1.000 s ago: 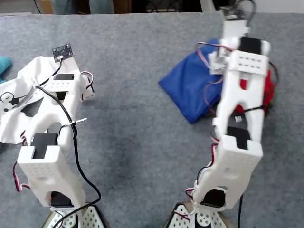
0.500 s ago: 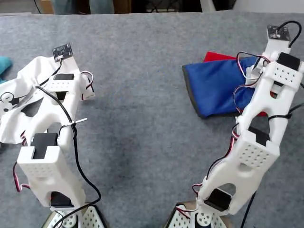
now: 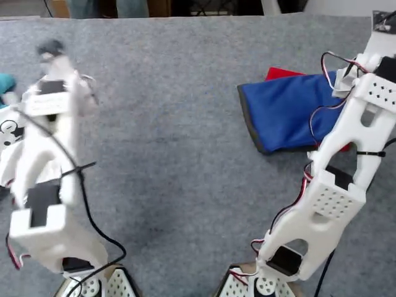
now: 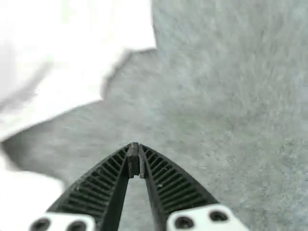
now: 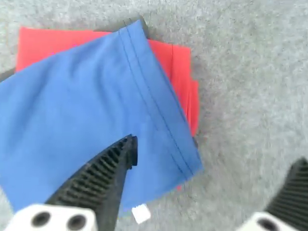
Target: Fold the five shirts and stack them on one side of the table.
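Had blue shirt folded atop red shirt by the right edge of the tabletop, right claw released above it, left claw clenched empty beside the unfolded white shirt.

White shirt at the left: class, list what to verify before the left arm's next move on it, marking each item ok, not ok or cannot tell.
1. The left gripper is open for a grasp: not ok, shut and empty.
2. It hangs over the white cloth shirt: not ok, over the grey felt table beside the shirt's edge.
3. The folded blue cloth shirt lies on the folded red cloth shirt: ok.
4. The right gripper is free of that stack: ok, open, holding nothing.
5. The white shirt is spread flat: cannot tell.
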Motion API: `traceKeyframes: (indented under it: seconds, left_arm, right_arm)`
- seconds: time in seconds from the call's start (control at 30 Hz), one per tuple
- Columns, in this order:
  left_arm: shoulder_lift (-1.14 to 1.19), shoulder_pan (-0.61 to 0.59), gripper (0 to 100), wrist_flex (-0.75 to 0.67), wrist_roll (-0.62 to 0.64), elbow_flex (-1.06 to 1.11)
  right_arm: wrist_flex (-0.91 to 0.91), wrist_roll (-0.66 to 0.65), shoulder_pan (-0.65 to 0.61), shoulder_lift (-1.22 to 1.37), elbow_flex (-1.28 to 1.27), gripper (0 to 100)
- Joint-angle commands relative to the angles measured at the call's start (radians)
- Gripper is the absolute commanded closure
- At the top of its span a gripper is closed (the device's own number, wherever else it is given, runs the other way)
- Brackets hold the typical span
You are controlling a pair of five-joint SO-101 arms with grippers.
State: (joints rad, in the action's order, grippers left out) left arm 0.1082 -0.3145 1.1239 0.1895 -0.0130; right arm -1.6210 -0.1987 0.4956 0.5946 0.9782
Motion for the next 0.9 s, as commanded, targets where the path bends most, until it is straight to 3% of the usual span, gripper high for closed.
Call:
traceKeyframes:
  seconds: [0.0, 0.1, 0.2, 0.37, 0.47, 0.57, 0.7, 0.87]
  left_arm:
    - [-0.084, -0.180, 90, 0.135, -0.078, -0.091]
    - [-0.068, -0.343, 79, 0.184, -0.084, -0.062]
    - [0.000, -0.455, 76, 0.084, -0.091, 0.013]
    - [0.198, -0.469, 77, -0.155, -0.094, 0.110]
    - [0.307, -0.467, 85, -0.201, -0.094, 0.097]
    - [0.322, -0.473, 98, -0.129, -0.094, 0.024]
    - [0.278, -0.395, 97, 0.103, -0.104, -0.027]
    - [0.124, -0.148, 97, 0.275, -0.213, 0.053]
  right_arm:
    - [-0.130, 0.006, -0.008, -0.008, 0.140, 60.5]
    - [-0.144, 0.006, -0.021, -0.013, 0.153, 66.1]
    - [-0.144, 0.038, -0.048, -0.013, 0.150, 69.0]
    - [-0.144, 0.118, -0.129, -0.015, 0.150, 69.4]
    - [-0.146, 0.146, -0.176, -0.015, 0.153, 69.4]
    - [-0.146, 0.166, -0.201, -0.025, 0.150, 69.4]
    - [-0.146, 0.184, -0.212, -0.065, 0.148, 69.4]
    - [-0.146, 0.187, -0.235, -0.093, 0.150, 69.4]
